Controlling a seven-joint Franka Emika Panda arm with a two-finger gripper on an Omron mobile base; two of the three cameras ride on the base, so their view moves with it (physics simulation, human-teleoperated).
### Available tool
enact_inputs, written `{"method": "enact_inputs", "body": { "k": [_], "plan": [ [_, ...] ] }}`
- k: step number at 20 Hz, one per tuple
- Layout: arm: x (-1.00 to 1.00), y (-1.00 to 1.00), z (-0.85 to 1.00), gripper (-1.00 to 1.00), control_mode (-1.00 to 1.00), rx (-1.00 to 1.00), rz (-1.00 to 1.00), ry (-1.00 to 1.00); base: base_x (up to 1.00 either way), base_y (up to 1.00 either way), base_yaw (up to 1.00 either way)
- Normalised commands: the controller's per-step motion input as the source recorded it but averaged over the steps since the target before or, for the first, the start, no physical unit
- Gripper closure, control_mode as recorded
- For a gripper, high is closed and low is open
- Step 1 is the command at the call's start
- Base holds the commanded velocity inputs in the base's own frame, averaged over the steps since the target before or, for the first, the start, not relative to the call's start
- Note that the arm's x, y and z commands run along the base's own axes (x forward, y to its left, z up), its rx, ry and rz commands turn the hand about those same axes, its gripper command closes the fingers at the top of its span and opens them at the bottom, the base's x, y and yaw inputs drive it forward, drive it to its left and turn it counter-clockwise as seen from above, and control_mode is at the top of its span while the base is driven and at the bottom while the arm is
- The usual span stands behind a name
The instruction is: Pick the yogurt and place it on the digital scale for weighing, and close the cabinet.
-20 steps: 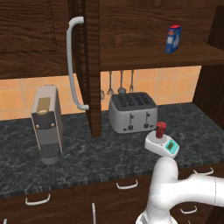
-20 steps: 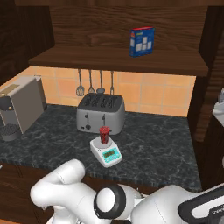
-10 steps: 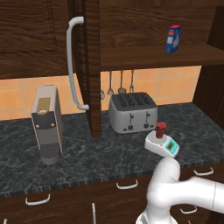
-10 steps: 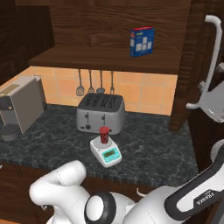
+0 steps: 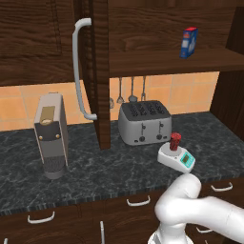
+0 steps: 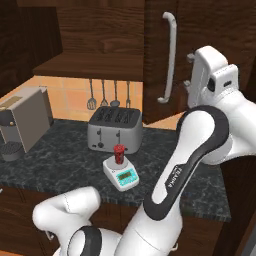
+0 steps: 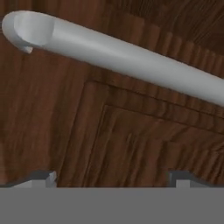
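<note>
Already the small dark red yogurt cup (image 5: 175, 141) sits on the flat white digital scale (image 5: 177, 159) for weighing; the wide-open gripper (image 7: 113, 177) faces the dark brown cabinet door (image 7: 131, 140) to push it closed.

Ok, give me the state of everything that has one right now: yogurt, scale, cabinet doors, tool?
Yogurt: upright on the scale's platform.
Scale: on the counter, loaded with the yogurt.
Left cabinet door: swung open, edge-on.
Right cabinet door: partly closed, tool facing it.
Tool: open, empty, beside the door's handle.
</note>
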Motion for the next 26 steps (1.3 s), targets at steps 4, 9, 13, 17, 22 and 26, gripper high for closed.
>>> {"method": "enact_inputs", "body": {
  "k": [4, 9, 13, 17, 22, 26],
  "plan": [
    [1.0, 0.97, 0.3, -1.0, -1.0, -0.28, -0.04, 0.35, 0.0, 0.0, 0.0],
    [0.98, 0.27, -0.01, -1.0, -1.0, -0.12, -0.12, 0.15, 0.0, 0.0, 0.0],
    [1.0, 0.06, -0.17, -1.0, -1.0, -0.05, -0.04, 0.0, 0.0, 0.0, 0.0],
    [0.93, 0.0, -0.08, -1.0, -1.0, 0.0, 0.0, 0.0, 0.0, 0.0, 0.0],
    [0.88, -0.21, -0.01, -1.0, -1.0, 0.02, 0.0, 0.04, 0.0, 0.0, 0.0],
    [0.9, -0.41, -0.1, -1.0, -1.0, 0.02, 0.0, 0.0, 0.0, 0.0, 0.0]
  ]
}}
